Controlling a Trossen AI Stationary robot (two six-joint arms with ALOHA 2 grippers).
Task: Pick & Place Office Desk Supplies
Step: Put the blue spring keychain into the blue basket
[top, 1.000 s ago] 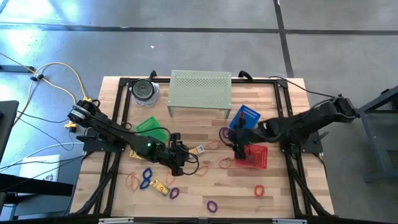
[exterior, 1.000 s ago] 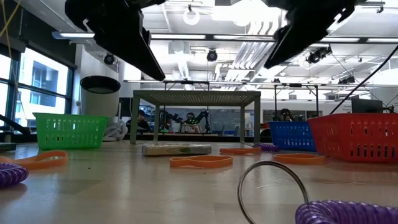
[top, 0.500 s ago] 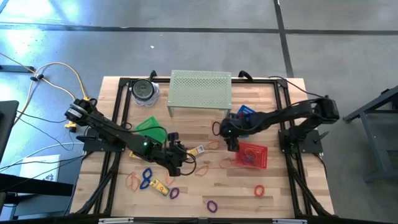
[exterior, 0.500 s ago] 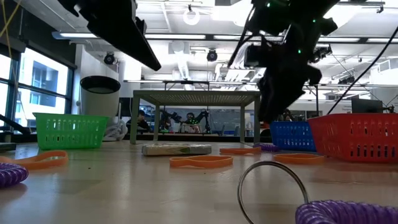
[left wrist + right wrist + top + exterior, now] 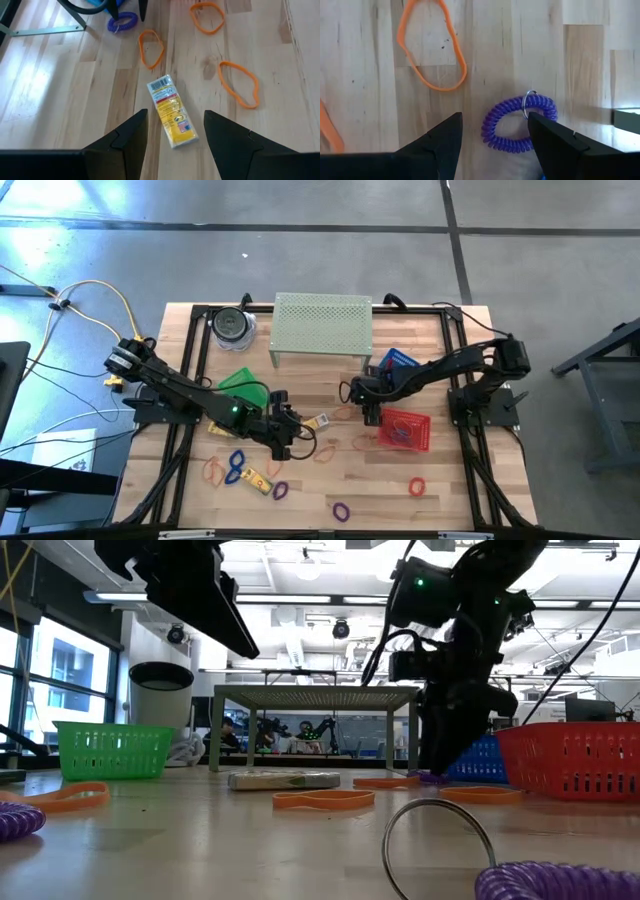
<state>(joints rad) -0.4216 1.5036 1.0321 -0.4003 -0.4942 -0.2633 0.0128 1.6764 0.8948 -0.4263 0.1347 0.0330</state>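
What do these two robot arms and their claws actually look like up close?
Both arms are dark, jointed, slim. The left arm shows a small green light and ends in the left claw, two flat black fingers with angled tips. The right arm is cabled, its right claw alike.

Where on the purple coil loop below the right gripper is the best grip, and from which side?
Probably straight down across one side of the purple coil loop: it lies flat, open-centred, between the right gripper's open fingers. Avoid its metal ring.
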